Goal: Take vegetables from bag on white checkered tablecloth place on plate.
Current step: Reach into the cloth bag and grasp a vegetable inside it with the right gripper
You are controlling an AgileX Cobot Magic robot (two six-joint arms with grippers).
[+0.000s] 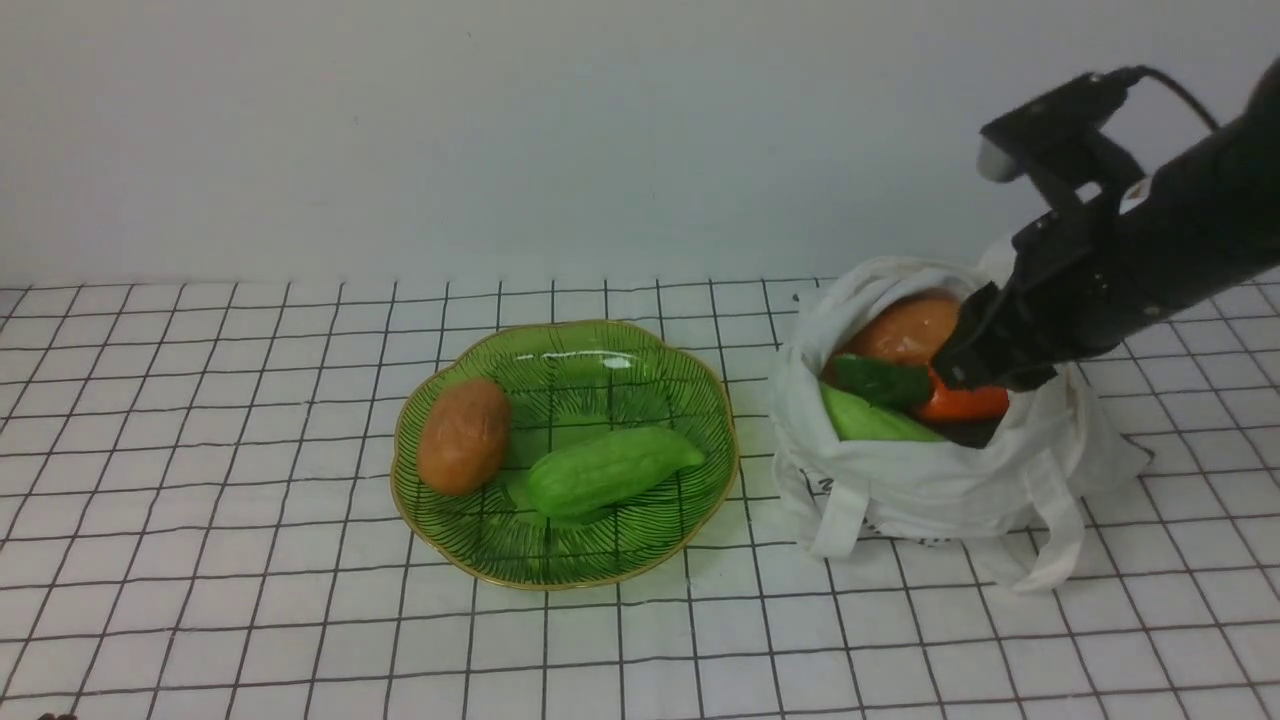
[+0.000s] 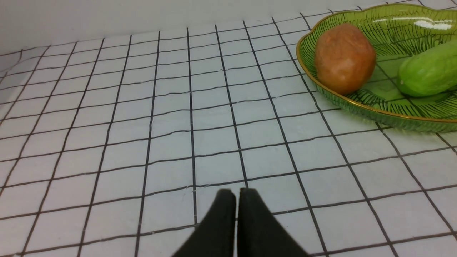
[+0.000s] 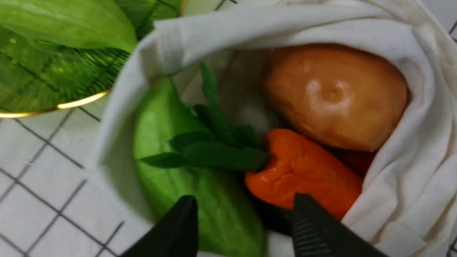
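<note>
The white bag (image 1: pixel 930 480) stands at the right on the tablecloth (image 1: pixel 200 450). Inside it are a potato (image 1: pixel 900 330), a pale green gourd (image 1: pixel 870 420) and an orange carrot (image 1: pixel 965 402) with a green top. My right gripper (image 3: pixel 245 208) is open at the bag's mouth, its fingers (image 3: pixel 310 221) apart just above the gourd (image 3: pixel 185 185) and the carrot (image 3: pixel 303 171); the potato (image 3: pixel 335 96) lies beyond. The green plate (image 1: pixel 560 560) holds a potato (image 1: pixel 464 435) and a gourd (image 1: pixel 610 468). My left gripper (image 2: pixel 236 200) is shut and empty, low over the cloth, left of the plate (image 2: pixel 375 110).
A plain pale wall runs behind the cloth. The bag's strap handles (image 1: pixel 1050 520) lie loose on the cloth in front of it. The plate's rim (image 3: pixel 53 107) sits close beside the bag in the right wrist view.
</note>
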